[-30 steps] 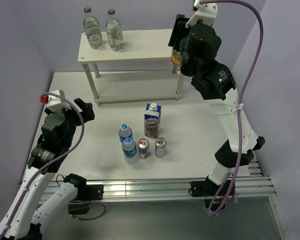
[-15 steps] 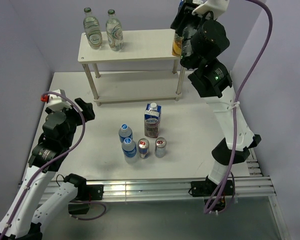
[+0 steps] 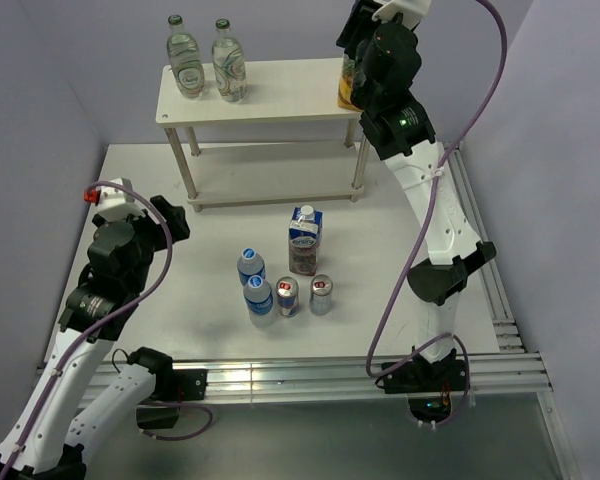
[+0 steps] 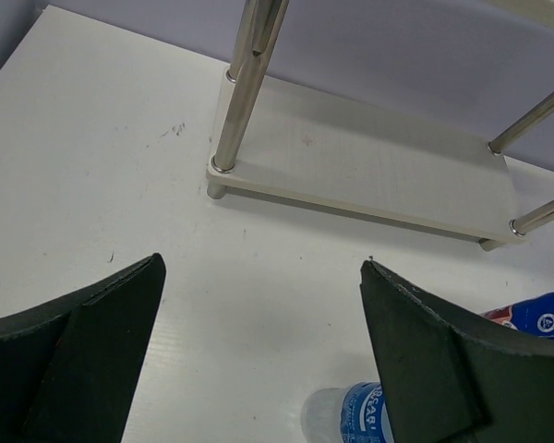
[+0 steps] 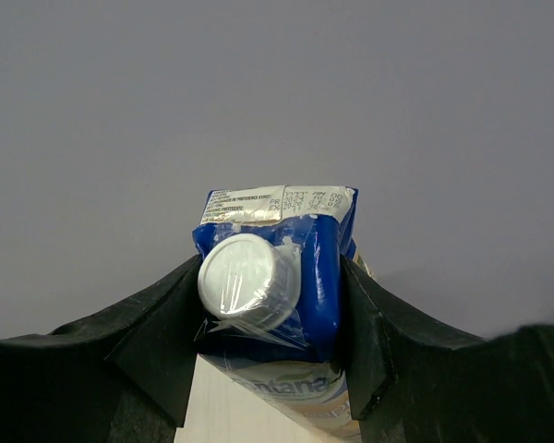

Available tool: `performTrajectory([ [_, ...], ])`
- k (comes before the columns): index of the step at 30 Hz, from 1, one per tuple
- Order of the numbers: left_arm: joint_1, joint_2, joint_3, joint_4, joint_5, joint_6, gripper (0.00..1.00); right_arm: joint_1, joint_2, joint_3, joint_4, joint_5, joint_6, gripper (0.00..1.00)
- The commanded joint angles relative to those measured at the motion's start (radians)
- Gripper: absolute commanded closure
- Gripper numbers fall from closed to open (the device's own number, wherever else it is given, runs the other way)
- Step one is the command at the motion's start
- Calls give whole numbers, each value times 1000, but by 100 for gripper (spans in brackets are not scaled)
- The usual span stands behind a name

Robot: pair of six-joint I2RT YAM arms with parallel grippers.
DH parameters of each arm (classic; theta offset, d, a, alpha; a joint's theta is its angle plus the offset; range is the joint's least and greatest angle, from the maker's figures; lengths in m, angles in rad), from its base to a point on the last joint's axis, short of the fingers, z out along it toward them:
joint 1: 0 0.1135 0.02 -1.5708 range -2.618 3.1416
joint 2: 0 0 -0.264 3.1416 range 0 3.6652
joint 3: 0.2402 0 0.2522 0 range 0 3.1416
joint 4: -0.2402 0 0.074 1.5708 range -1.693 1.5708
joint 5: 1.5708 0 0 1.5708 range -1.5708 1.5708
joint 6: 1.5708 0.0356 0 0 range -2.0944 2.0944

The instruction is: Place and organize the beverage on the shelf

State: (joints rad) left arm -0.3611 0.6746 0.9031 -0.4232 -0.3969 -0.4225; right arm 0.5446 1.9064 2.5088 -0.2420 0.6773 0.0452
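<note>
Carton [image 5: 316, 297], blue with white screw cap [image 5: 247, 281], tight in right pincer [image 5: 272, 343]; left pincer [image 4: 261, 268] spread, empty.

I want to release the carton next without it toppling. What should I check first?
1. Right gripper shut on blue carton: ok.
2. Carton over the right end of the shelf top board: ok.
3. Carton base seated on the board: cannot tell.
4. Glass bottles at the left end, apart from the carton: ok.
5. Left gripper open, over the table, off the shelf: ok.
</note>
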Motion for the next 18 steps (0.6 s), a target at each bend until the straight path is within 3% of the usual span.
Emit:
performTrajectory([
  [1, 22, 11, -4, 38, 29, 11, 7, -32, -73, 79, 342, -93, 51, 100],
  [15, 79, 33, 2, 35, 64, 4, 7, -87, 8, 18, 314, -133, 160, 100],
  [16, 80, 34, 2, 35, 66, 4, 7, -86, 8, 16, 313, -133, 160, 96],
  [18, 83, 36, 3, 34, 66, 4, 8, -89, 11, 7, 314, -145, 160, 77],
])
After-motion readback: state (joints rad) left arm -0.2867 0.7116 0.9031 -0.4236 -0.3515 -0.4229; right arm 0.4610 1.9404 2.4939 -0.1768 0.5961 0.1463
